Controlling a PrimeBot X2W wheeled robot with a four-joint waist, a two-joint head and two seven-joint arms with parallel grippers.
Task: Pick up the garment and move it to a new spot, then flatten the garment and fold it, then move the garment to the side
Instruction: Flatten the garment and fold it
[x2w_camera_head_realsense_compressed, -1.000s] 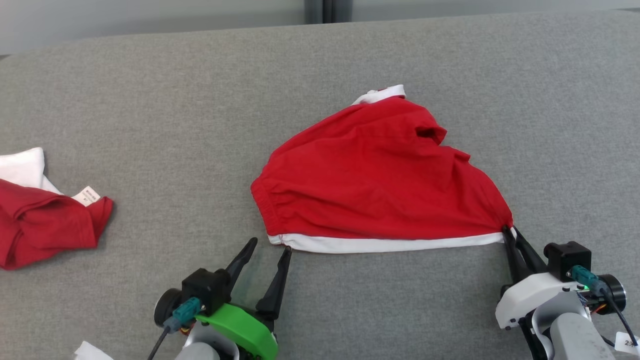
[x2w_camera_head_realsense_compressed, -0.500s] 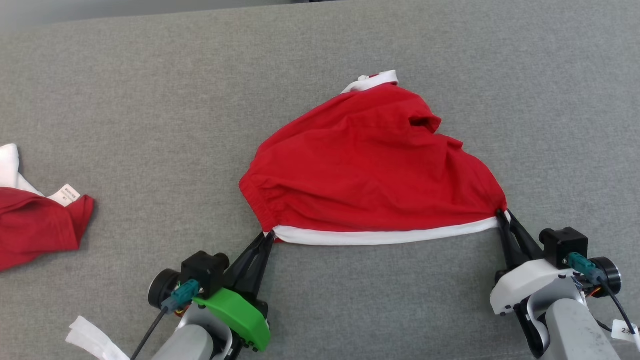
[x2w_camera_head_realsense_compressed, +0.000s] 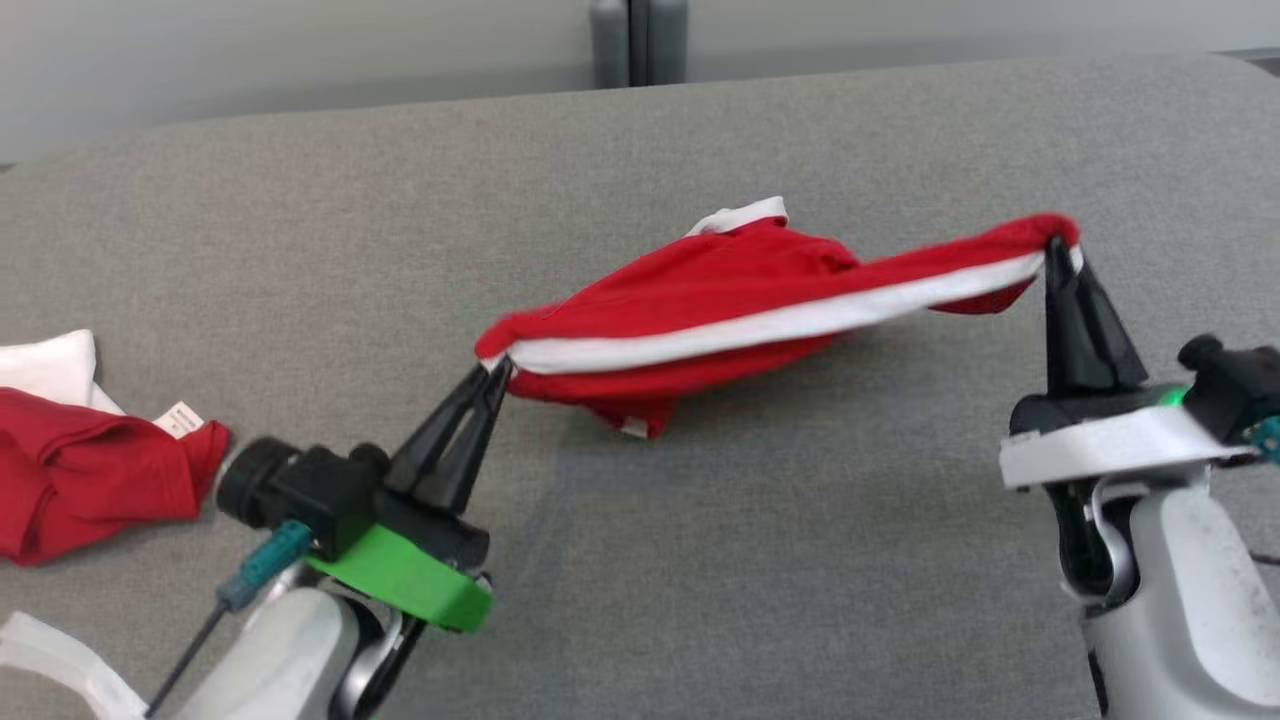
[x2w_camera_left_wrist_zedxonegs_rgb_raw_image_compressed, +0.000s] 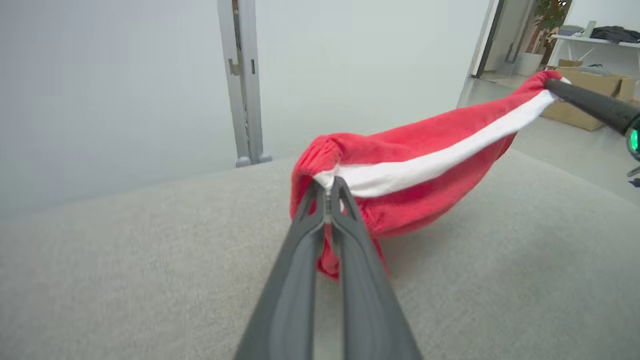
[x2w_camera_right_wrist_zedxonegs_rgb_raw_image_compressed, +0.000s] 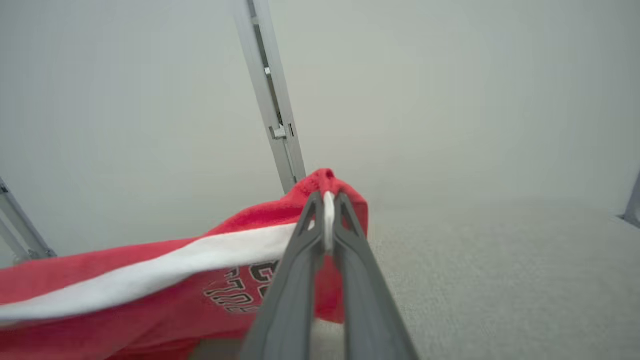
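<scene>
1. Half a second on, the red shorts (x2w_camera_head_realsense_compressed: 720, 290) have come up off the grey padded surface (x2w_camera_head_realsense_compressed: 300, 250) where they lay flat. They are now raised by their white band (x2w_camera_head_realsense_compressed: 760, 325), the right end higher than the left.
2. We see the shorts strung in the air between our two grippers, over the middle of the surface, with the red cloth sagging beneath the band. We cannot tell whether the far fold touches the surface.
3. Our left gripper (x2w_camera_head_realsense_compressed: 497, 368) has its fingers pinched together on the left end of the band.
4. Our right gripper (x2w_camera_head_realsense_compressed: 1055, 245), held higher, has its fingers closed on the right end of the band.
5. From the right wrist, black lettering (x2w_camera_right_wrist_zedxonegs_rgb_raw_image_compressed: 240, 292) shows on the red cloth under the band.
6. Well apart at the left edge lies another red garment (x2w_camera_head_realsense_compressed: 90, 470) with a small label (x2w_camera_head_realsense_compressed: 180, 418), a white cloth (x2w_camera_head_realsense_compressed: 45, 365) touching it.
7. Behind the far edge stands a grey post (x2w_camera_head_realsense_compressed: 628, 40).
</scene>
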